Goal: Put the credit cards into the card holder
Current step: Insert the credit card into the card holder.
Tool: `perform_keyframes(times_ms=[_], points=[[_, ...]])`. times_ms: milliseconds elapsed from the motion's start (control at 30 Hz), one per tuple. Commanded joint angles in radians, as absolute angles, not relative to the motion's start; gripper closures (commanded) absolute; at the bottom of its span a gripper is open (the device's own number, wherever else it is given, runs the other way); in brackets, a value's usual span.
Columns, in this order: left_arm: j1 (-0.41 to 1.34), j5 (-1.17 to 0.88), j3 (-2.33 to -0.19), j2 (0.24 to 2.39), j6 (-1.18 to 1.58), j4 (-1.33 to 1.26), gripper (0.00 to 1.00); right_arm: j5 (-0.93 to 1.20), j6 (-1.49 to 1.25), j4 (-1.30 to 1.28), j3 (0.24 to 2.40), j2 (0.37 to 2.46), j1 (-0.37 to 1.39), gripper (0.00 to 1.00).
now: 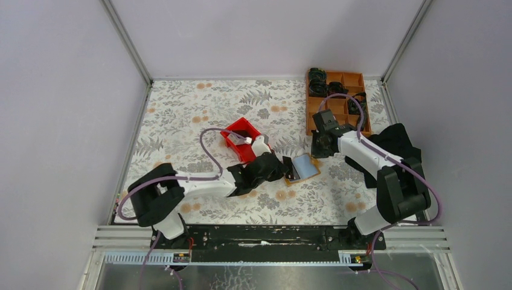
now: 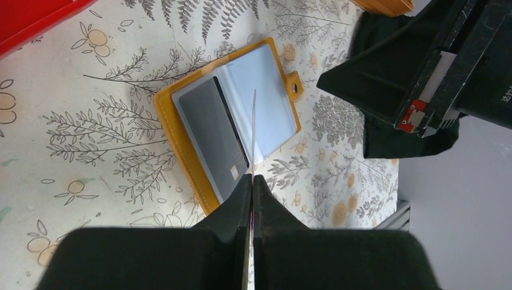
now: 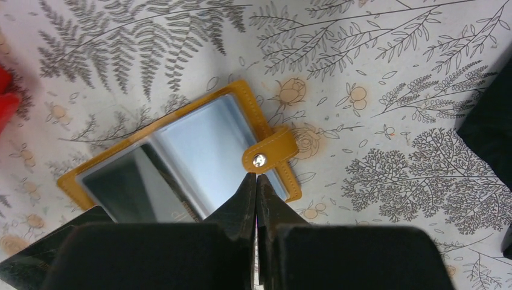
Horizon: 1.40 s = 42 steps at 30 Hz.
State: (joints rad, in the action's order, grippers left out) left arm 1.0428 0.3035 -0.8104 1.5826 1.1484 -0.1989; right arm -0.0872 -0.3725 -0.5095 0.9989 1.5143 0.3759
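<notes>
The table (image 1: 199, 103) carries everything under its fern-print cloth; from the open card holder (image 2: 223, 130), which lies face-up near the middle, the compartment tray (image 1: 356, 78) sits at 1 o'clock and the red bin (image 1: 231, 144) at 10 o'clock, both clear of your working space.

Your left gripper (image 2: 252, 181) comes at the holder from 9 o'clock in the top view; its jaws are clamped on a credit card (image 2: 253, 133), held on edge so you see it from the wrist only as a thin line. That looks deliberate; an edge-on card aimed at the fold between the dark panel and the pale bluish one can slide under a sleeve rather than land flat on top.

Your right gripper (image 3: 256, 178) is at 1 o'clock of the holder with its jaws together; the tips meet just beside the snap tab (image 3: 267, 154). Don't judge this as a hold-down; the gripper is still moving above the holder.
</notes>
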Motion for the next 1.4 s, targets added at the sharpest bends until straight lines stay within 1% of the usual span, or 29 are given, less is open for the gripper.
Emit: perform_keyframes(times_ms=[0, 267, 567, 1367], points=[[1.052, 0.378, -0.871, 1.644, 1.191, -0.24, 1.0, -0.1, -0.393, -0.487, 1.023, 1.557, 0.35, 1.0], [1.053, 0.422, -0.902, 1.705, 1.265, -0.247, 1.0, -0.079, -0.405, -0.47, 1.022, 1.618, 0.333, 1.0], [1.063, 0.448, -0.87, 1.742, 1.4, -0.283, 1.0, -0.064, -0.419, -0.465, 0.979, 1.62, 0.329, 1.0], [1.096, 0.507, -0.844, 1.793, 1.399, -0.313, 1.0, 0.008, -0.441, -0.446, 0.842, 1.603, 0.331, 1.0]])
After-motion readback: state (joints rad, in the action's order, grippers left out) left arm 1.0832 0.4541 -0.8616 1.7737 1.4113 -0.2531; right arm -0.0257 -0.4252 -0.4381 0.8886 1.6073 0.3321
